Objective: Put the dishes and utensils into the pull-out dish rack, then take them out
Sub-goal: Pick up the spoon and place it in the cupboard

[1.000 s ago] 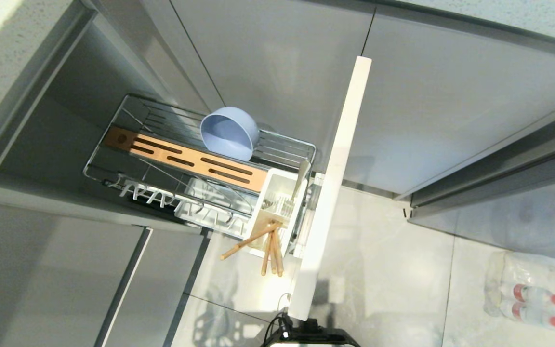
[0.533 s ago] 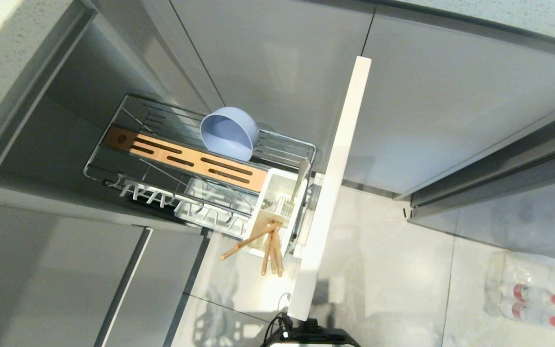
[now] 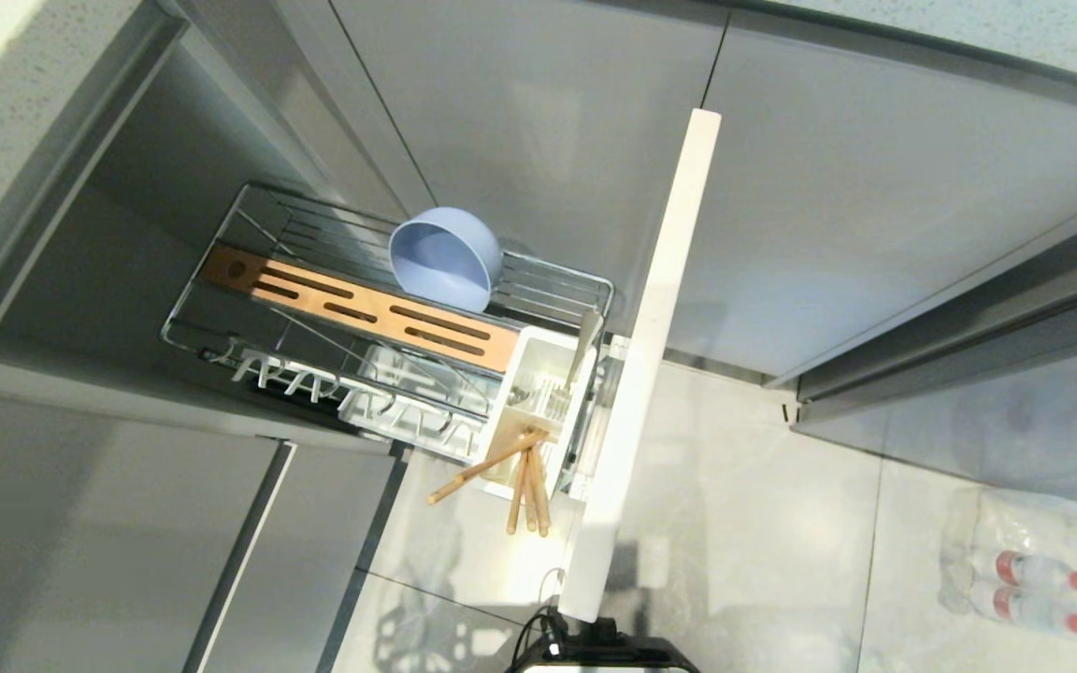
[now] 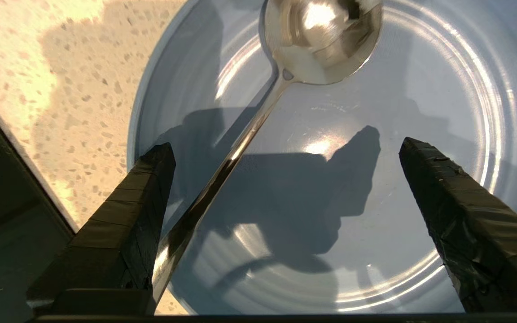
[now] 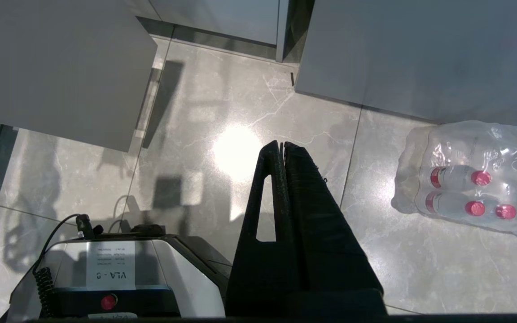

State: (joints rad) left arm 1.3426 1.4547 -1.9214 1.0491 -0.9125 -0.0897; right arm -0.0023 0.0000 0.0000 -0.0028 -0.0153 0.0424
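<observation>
Now L pincer [image 4: 285,148] spread wide over plate [image 4: 420,112] w/ spoon [image 4: 258,121].

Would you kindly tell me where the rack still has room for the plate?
Free: the pull-out dish rack wires left of the bowl, and the white prong row below the wooden bar. Crowded: the caddy, holding chopsticks.

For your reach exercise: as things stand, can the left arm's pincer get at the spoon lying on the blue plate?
Probably yes. The left pincer hangs open right over the spoon on the blue plate, with nothing between them, though the handle lies nearer one finger than centred.
</observation>
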